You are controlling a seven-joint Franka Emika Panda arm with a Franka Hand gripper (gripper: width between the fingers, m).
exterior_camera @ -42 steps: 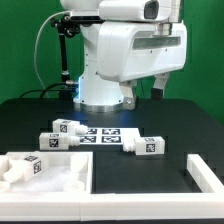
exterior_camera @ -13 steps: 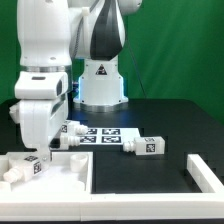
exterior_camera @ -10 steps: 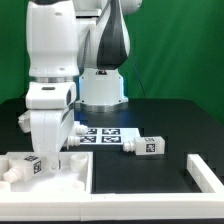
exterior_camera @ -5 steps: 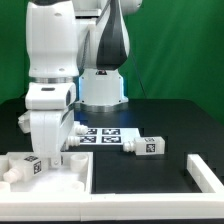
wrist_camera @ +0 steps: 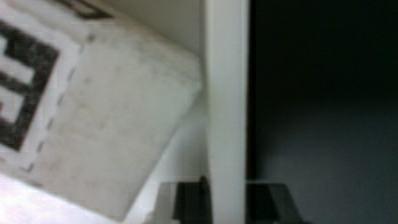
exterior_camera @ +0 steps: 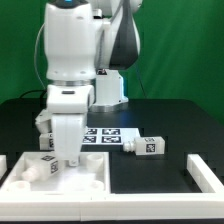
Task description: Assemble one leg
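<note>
White raised edge of the flat panel (wrist_camera: 226,100) sits clamped between the jaws, a tagged leg (wrist_camera: 89,110) just beside.

A black worktop (exterior_camera: 175,118) fills the scene, with a plain green backdrop (exterior_camera: 190,50) rising behind it. Near the middle lies the marker board (exterior_camera: 112,136) — thin, flat and white, with several black-and-white tags facing up. At the front, toward the exterior view's left, sits a large flat white panel (exterior_camera: 96,178) with a low raised rim round its flat floor. Well apart from it, at the front on the exterior view's right, another white part (exterior_camera: 206,170) lies on the worktop — a side rail joining the long front rail.
</note>
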